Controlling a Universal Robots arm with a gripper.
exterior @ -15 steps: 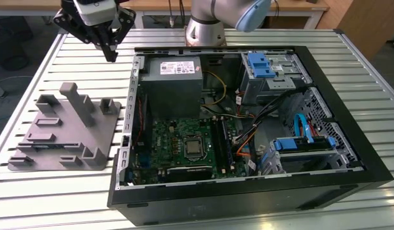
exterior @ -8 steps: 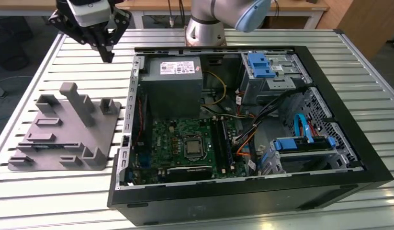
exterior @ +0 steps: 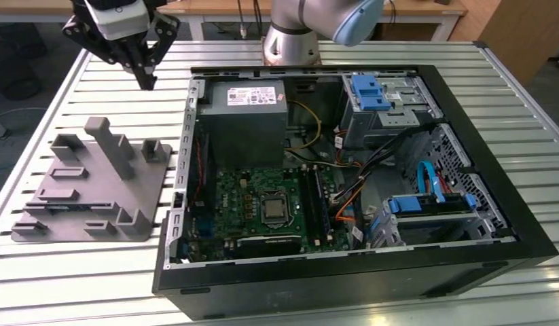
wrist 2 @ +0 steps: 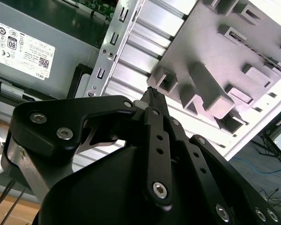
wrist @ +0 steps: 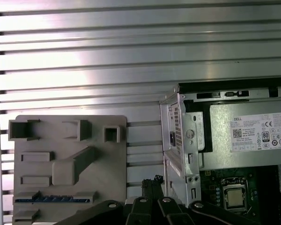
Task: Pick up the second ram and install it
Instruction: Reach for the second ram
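Right now your gripper (exterior: 148,81) hangs clenched and empty above the slatted table (exterior: 98,102). It is beside the far corner of the open computer case (exterior: 352,288) and well apart from the second ram (exterior: 75,206). That stick sits edge-up in a groove of the grey holder plate (exterior: 152,180), at the end of the plate nearest the exterior camera. To my eye, the main risk is the shut fingers. If you bring them down like that, they would land on the thin top edge of the stick instead of straddling it, and could tip it or jam it in its groove. The taller posts on the plate stand between the gripper and the stick, so a low path across could clip them and shift the whole plate. The sheet-metal rim of the case is close enough to snag as well. Much is hard to read. The stick appears as a bare dark strip, so you cannot tell which way its notch faces. The memory slots (exterior: 321,197) are dark, and I cannot tell whether their latches are open or which slot is free.
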